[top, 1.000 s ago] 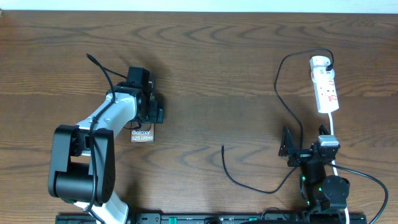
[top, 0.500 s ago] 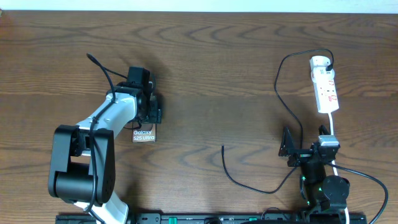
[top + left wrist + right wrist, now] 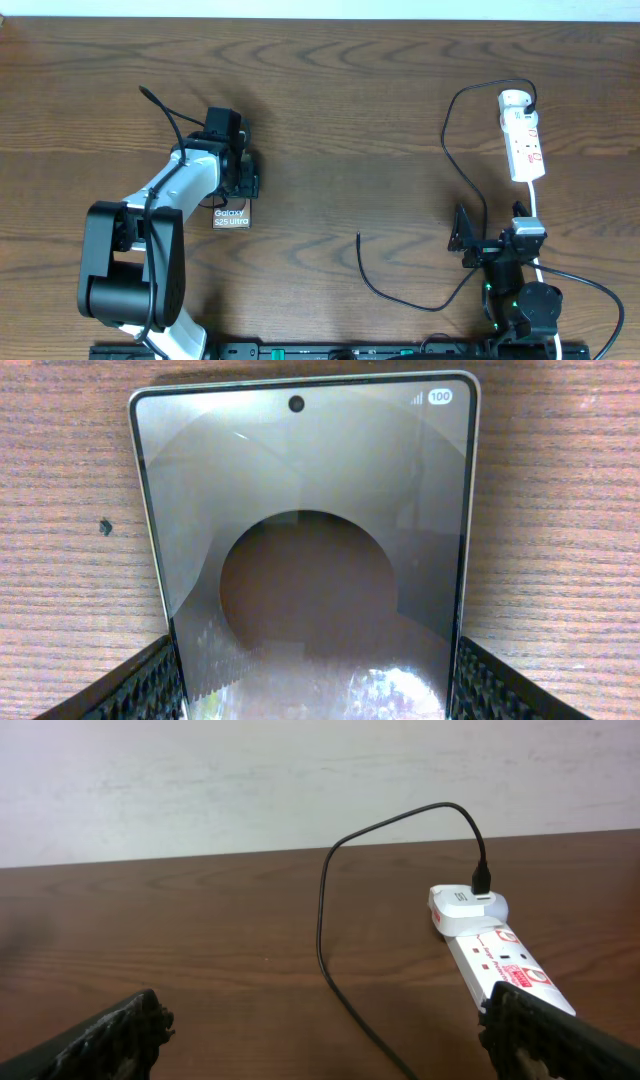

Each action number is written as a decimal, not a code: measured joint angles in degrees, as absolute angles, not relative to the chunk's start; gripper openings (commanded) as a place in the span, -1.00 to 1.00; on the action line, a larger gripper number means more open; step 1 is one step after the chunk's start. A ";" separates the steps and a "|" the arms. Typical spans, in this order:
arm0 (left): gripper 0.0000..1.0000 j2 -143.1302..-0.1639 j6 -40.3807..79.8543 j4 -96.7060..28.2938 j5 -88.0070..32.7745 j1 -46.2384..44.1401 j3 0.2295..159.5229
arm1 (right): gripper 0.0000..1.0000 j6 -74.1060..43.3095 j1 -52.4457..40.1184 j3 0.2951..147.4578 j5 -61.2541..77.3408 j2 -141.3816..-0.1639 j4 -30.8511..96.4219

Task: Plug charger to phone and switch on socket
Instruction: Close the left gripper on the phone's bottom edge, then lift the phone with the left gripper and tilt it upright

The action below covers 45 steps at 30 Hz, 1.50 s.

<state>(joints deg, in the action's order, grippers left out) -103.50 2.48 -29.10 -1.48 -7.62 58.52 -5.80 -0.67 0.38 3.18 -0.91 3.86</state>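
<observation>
The phone [image 3: 230, 216] lies flat on the table at the left, its "Galaxy" lettering showing below my left gripper [image 3: 244, 186]. In the left wrist view the phone [image 3: 305, 510] fills the frame and both fingers of the left gripper [image 3: 310, 695] press its long edges. The charger cable [image 3: 446, 130] runs from the socket [image 3: 524, 145] down past the right arm, and its free tip [image 3: 359, 237] lies on bare wood mid-table. My right gripper [image 3: 495, 242] is open and empty. In its wrist view [image 3: 320, 1040] the cable [image 3: 322, 920] and socket [image 3: 500, 960] lie ahead.
A white cord [image 3: 535, 205] runs from the socket down to the right arm's base. A pale wall [image 3: 300, 780] rises behind the table's far edge. The wooden table [image 3: 350, 110] spans the whole view.
The phone has shifted very slightly to the right under my left gripper. The right arm, cable and socket have not moved.
</observation>
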 measured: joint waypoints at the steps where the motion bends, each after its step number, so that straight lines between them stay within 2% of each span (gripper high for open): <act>1: -0.33 -103.50 2.48 -29.10 -1.48 -7.62 58.52 | 0.99 -5.80 -0.67 0.38 3.18 -0.91 3.88; 4: -0.56 -103.50 2.48 -29.08 -1.48 -7.62 58.52 | 0.99 -5.80 -0.67 0.38 3.18 -0.91 3.88; 5: -0.75 -103.48 2.48 -29.08 -1.48 -7.62 58.52 | 0.99 -5.78 -0.67 0.38 3.18 -0.91 3.88; 6: -0.85 -103.50 2.48 -29.08 -1.48 -7.62 58.52 | 0.98 -5.80 -0.67 0.38 3.18 -0.91 3.88; 23: -0.86 -102.00 2.46 -29.78 -1.37 -7.62 58.52 | 0.99 -5.80 -0.67 0.38 3.18 -0.91 3.88; 33: -0.86 -80.75 3.70 -29.21 -1.34 -7.62 60.16 | 0.99 -5.80 -0.67 0.38 3.18 -0.91 3.86; 37: -0.86 -72.97 9.34 -29.91 -1.34 -7.62 60.16 | 0.99 -5.80 -0.67 0.38 3.18 -0.91 3.88; 45: -0.86 -63.00 37.39 -33.17 -4.38 -7.60 60.16 | 0.98 -5.80 -0.67 0.38 3.18 -0.91 3.88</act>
<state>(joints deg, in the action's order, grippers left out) -63.00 37.39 -33.17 -4.38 -7.60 60.16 -5.80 -0.67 0.38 3.18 -0.91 3.88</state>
